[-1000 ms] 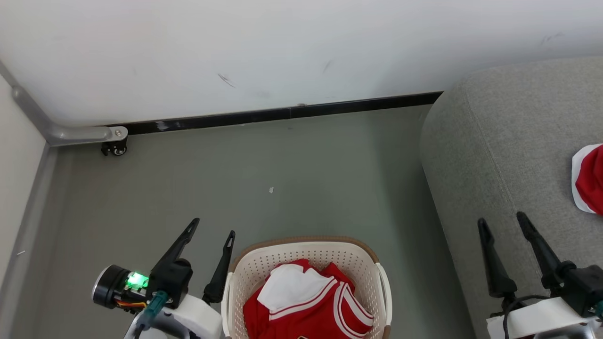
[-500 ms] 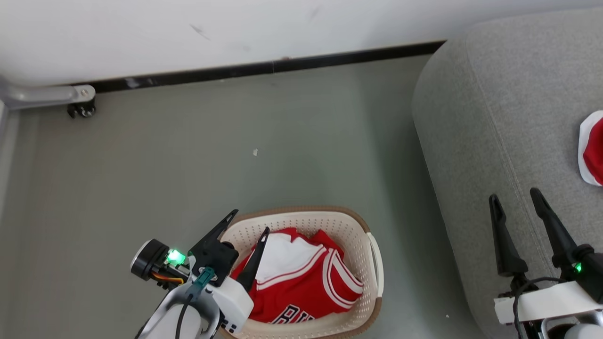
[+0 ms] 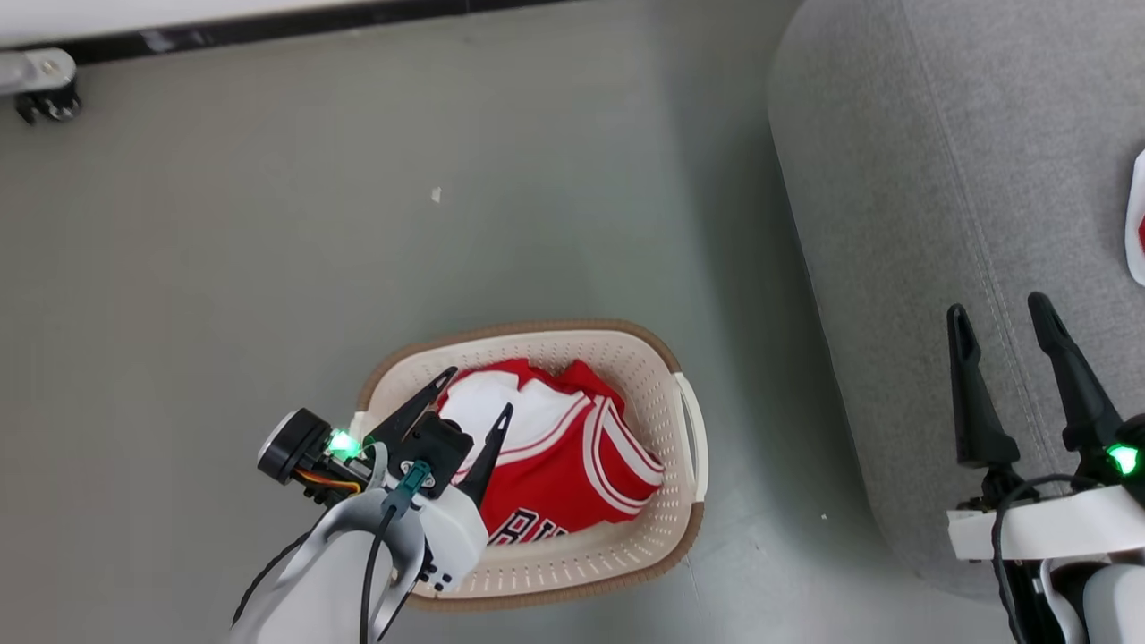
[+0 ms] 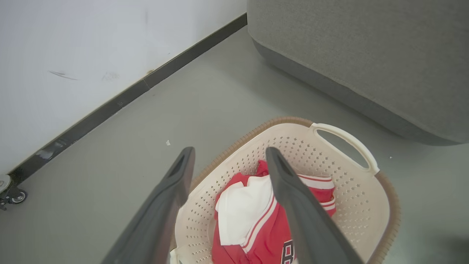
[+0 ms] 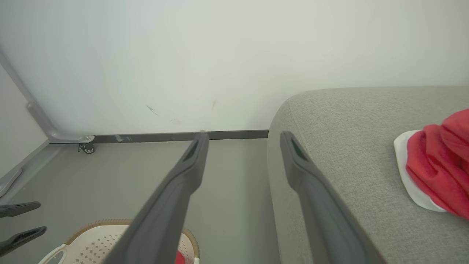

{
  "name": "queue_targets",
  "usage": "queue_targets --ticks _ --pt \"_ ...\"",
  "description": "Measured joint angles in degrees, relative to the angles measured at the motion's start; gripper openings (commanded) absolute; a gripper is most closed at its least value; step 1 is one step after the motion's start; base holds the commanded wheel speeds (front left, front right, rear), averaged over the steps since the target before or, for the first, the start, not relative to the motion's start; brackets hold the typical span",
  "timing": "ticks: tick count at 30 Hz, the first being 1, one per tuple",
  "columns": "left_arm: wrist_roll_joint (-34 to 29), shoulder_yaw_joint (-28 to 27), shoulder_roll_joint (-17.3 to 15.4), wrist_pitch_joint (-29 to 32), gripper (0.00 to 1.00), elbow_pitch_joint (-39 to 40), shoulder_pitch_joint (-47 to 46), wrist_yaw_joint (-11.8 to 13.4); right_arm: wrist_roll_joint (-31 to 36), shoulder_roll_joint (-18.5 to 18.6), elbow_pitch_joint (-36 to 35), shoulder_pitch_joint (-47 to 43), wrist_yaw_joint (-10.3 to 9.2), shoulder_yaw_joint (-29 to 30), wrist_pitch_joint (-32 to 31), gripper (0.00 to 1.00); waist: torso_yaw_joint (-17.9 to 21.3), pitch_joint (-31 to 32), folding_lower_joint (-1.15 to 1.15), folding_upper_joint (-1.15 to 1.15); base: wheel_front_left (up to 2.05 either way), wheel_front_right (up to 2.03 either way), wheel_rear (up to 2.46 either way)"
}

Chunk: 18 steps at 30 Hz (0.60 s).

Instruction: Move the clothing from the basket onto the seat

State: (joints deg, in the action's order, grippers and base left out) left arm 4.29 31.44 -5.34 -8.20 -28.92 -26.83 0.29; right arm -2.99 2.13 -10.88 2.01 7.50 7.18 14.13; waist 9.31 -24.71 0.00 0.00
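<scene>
While the clothing [image 3: 572,456] lies in the basket [image 3: 626,344], the left end effector [image 3: 479,388] hangs above, spread wide, empty.

Room corner. A white painted wall [image 5: 227,55], marked by a thin dark scuff [image 4: 62,74], meets a smooth grey-green floor [image 3: 224,268] along a black baseboard [image 5: 165,136]. At far left, a silver metal rail [image 3: 27,67] runs along the wall's foot and ends at a small black caster [image 3: 49,105]. A white speck [image 3: 436,194] lies on the open floor. A grey woven sofa [image 3: 894,179] with rounded edges stands at right. The light is even and the shadows are soft.
</scene>
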Motion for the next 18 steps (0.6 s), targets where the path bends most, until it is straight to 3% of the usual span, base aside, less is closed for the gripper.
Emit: queue_targets --ticks 18 --pt "-3.0 1.1 0.5 -0.5 1.00 -7.4 -7.2 0.3 -3.0 0.0 -1.2 9.4 0.00 2.4 0.2 1.00 3.6 -11.7 0.00 0.00 0.00 0.00 0.00"
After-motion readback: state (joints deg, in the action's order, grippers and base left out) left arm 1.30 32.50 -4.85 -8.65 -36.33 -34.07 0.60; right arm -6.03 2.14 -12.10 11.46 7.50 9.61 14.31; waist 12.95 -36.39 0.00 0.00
